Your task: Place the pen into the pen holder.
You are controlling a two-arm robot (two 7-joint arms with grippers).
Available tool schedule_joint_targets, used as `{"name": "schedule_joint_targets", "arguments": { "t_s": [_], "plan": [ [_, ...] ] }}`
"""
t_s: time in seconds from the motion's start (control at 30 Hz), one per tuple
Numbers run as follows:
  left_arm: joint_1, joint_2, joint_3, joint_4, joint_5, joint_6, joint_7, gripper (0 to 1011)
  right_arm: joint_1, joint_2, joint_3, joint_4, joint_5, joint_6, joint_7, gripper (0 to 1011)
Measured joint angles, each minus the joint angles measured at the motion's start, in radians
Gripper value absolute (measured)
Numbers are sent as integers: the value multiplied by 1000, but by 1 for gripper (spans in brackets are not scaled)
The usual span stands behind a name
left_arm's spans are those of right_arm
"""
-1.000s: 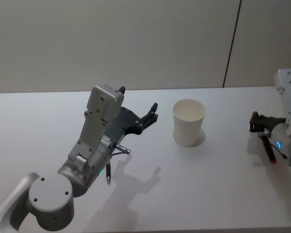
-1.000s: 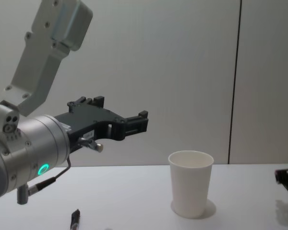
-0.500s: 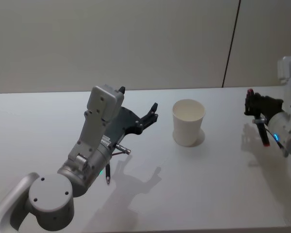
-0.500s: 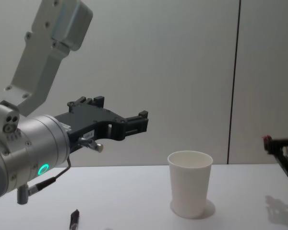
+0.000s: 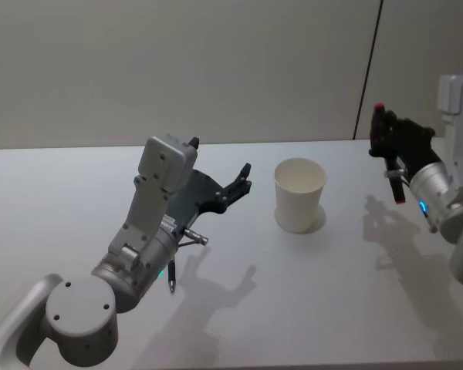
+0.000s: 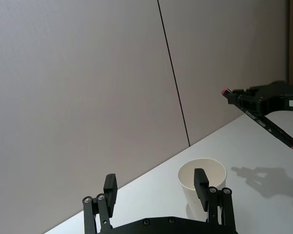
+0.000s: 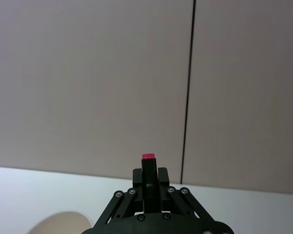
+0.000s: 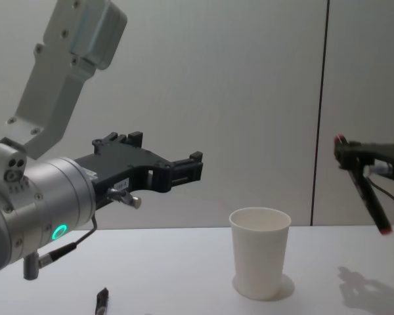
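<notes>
Carry step: right gripper [image 8: 347, 152] grasping pen [image 8: 369, 192], high beside pen holder [image 8: 259, 259]. Next: centre above rim, lower. Left gripper [image 5: 239, 185] released, idle.

Plain grey panelled wall [image 5: 177, 69], dark vertical seam [image 5: 370, 69]; white table [image 5: 309, 308] in front.

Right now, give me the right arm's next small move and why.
Probably carry the right gripper leftward until it is over the pen holder: it is shut on the pen, which hangs tilted in the air to the cup's right. The left gripper hovers open, idle.
</notes>
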Motion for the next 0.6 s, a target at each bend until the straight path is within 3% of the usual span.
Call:
{"name": "schedule_joint_targets", "arguments": {
  "t_s": [0.27, 0.6],
  "plan": [
    [0, 0, 0, 0, 0, 0, 0, 1000, 1, -27, -26, 3, 13, -131, 21, 175],
    [0, 0, 0, 0, 0, 0, 0, 1000, 33, -70, -57, 76, 37, -280, 44, 175]
  ]
}}
